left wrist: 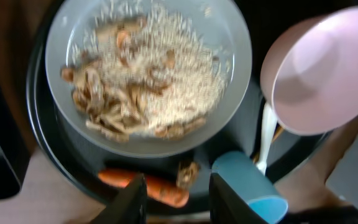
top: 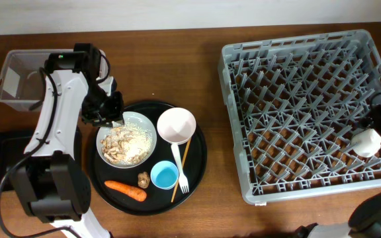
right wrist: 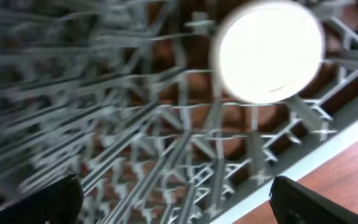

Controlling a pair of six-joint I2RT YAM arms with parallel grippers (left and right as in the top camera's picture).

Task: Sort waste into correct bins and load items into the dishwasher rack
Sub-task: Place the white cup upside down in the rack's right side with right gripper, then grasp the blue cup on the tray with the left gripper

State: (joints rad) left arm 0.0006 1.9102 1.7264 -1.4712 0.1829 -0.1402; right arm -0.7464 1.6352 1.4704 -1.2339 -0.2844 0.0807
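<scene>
My left gripper (left wrist: pixel 178 202) hovers over the near rim of a white plate (top: pixel 126 140) heaped with beige food scraps (left wrist: pixel 148 74); its jaws stand apart with nothing between them. An orange carrot (left wrist: pixel 145 183), a small brown lump (left wrist: pixel 187 173), a light-blue cup (top: pixel 164 175), a pale pink bowl (top: pixel 176 125), a white fork (top: pixel 179 168) and a thin wooden stick (top: pixel 182 158) share the round black tray. My right gripper (right wrist: pixel 179 205) is wide open above the grey dishwasher rack (top: pixel 296 73), just off a white cup (right wrist: pixel 269 50) resting in it.
A clear tub (top: pixel 18 79) stands at the far left, with a shallow black tray (top: pixel 2 158) in front of it. The round black tray (top: pixel 200 158) sits between them and the rack. Bare wooden table shows along the front edge.
</scene>
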